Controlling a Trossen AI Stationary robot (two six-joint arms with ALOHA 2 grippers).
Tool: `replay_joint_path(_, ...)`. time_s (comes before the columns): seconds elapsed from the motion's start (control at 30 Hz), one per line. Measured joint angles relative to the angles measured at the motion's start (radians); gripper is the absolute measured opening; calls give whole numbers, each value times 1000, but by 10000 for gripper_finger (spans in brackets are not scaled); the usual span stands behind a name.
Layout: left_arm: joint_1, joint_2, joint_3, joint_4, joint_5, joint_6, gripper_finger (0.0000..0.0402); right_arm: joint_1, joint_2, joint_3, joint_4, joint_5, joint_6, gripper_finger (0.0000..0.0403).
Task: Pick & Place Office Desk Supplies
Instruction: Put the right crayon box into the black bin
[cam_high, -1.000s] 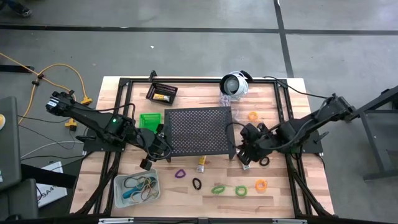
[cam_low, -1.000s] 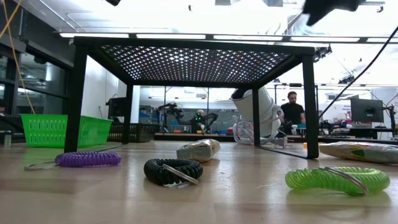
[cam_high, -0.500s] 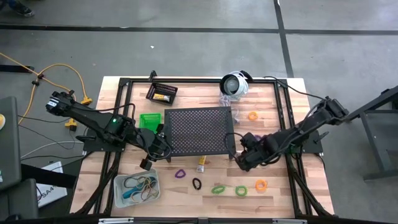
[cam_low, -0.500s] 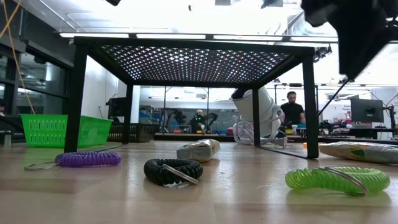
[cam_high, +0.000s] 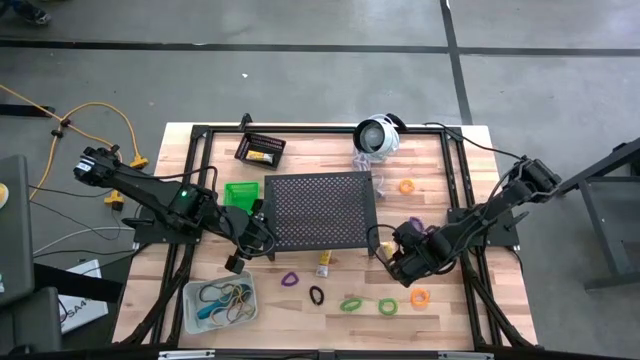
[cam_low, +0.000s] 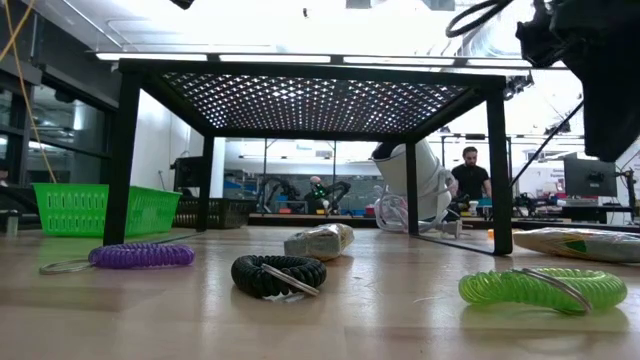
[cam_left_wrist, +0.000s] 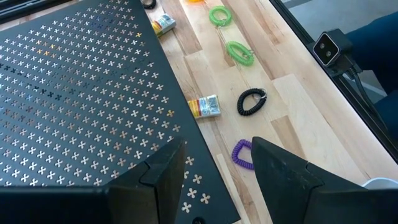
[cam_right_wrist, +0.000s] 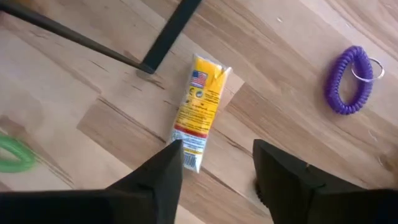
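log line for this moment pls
right gripper: open, above yellow tube | left gripper: open, waiting over black stand | held: nothing

Right gripper (cam_high: 398, 268) fingers apart, empty; left gripper (cam_high: 238, 262) likewise.

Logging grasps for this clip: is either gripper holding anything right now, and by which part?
Nothing is held. Left gripper and right gripper both stand open and empty.
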Motion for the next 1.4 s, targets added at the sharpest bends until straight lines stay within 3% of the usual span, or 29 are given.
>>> replay_joint_path(0.3, 0, 0, 0, 0, 0, 0, 177, 25, 0, -28, 49, -5, 53, 260)
replay_joint_path(0.57, 0, 0, 0, 0, 0, 0, 177, 34, 0, -29, 72, 49, 44, 299)
replay_joint_path(0.8, 0, 0, 0, 0, 0, 0, 177, 93, 29, -28, 102, 135, 69, 294)
replay_joint_path(1.4, 0, 0, 0, 0, 0, 0, 177, 250, 281, -28, 128, 344, 369, 257)
